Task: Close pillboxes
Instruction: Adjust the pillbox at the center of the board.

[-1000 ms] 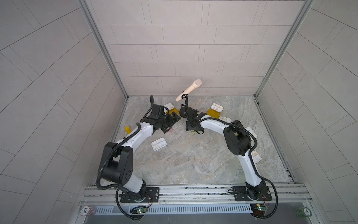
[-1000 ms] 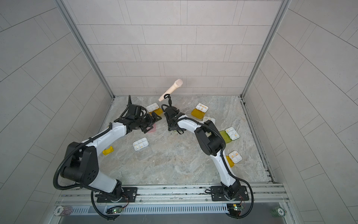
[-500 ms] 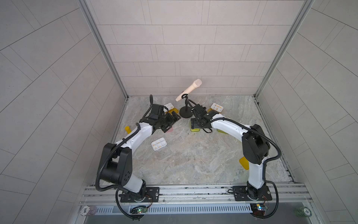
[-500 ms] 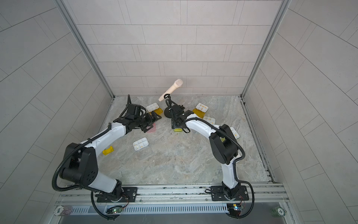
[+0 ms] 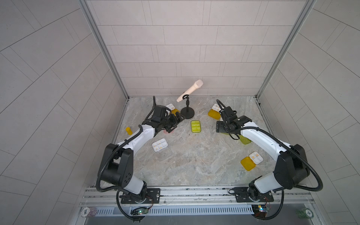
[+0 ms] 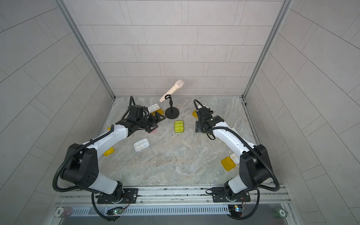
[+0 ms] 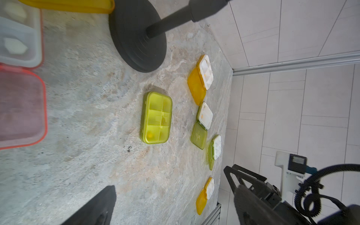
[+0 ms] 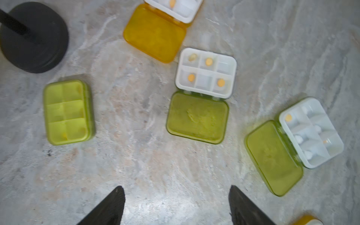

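Withdrawn since a second ago: the right arm, from the centre to its own side. Item uncovered: lime pillbox [image 5: 195, 126], lid shut, six cells showing through, flat beside the microphone stand base [image 5: 187, 113]. I read the right gripper [image 8: 175, 187] as spread, empty, above bare table [image 8: 136, 165] near an open green-lidded pillbox [image 8: 197, 117]. I read the left gripper [image 7: 169, 177] as spread wide, empty, near the pink pillbox [image 7: 21, 105].

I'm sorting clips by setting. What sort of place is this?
Probably a robot test booth, not a home: panel walls box in a marble-look tabletop, a left arm and right arm are bolted to a metal rail, and a microphone stands at the back.
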Available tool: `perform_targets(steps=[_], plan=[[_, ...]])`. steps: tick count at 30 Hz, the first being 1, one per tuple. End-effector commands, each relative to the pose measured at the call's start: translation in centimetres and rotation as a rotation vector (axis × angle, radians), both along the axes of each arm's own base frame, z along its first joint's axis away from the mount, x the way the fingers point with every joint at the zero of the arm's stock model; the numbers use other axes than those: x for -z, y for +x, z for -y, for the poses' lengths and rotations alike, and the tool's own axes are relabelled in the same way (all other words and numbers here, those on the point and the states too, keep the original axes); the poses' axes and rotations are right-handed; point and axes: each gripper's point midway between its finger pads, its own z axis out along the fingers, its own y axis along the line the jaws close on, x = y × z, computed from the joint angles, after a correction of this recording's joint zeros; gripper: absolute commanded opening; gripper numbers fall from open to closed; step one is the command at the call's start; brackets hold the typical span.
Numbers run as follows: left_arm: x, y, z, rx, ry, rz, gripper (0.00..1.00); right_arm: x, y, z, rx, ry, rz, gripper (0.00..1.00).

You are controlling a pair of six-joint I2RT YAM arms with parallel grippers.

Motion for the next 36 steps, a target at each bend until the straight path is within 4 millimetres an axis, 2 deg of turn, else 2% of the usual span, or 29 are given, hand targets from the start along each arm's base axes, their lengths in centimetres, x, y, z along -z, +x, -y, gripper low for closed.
perform_targets(steps=[1, 5, 12, 16, 22, 36], plan=[[-1.4, -0.5, 2.2, 0.070, -0.066, 0.043, 0.99, 0.9, -1.7, 1.9, 0.032, -0.013, -0.036, 0.85], [-1.6, -1.2, 3.8, 0.122, -0.091, 0.054, 0.99, 1.5, -1.3, 3.7, 0.091, 0.028, -0.033, 0.84], [-1.9, -1.4, 4.3, 0.139, -0.102, 0.072, 0.99, 0.8, 2.7, 5.3, 0.133, 0.040, 0.006, 0.85], [-1.8, -1.3, 4.3, 0.138, -0.098, 0.072, 0.99, 1.7, 5.5, 5.4, 0.129, 0.125, -0.005, 0.87], [-1.5, -1.3, 4.3, 0.137, -0.098, 0.064, 0.99, 2.7, 9.2, 5.6, 0.111, 0.155, -0.011, 0.92], [-1.6, -1.4, 4.3, 0.141, -0.100, 0.063, 0.98, 5.8, 13.9, 7.8, 0.140, 0.143, -0.068, 0.94]])
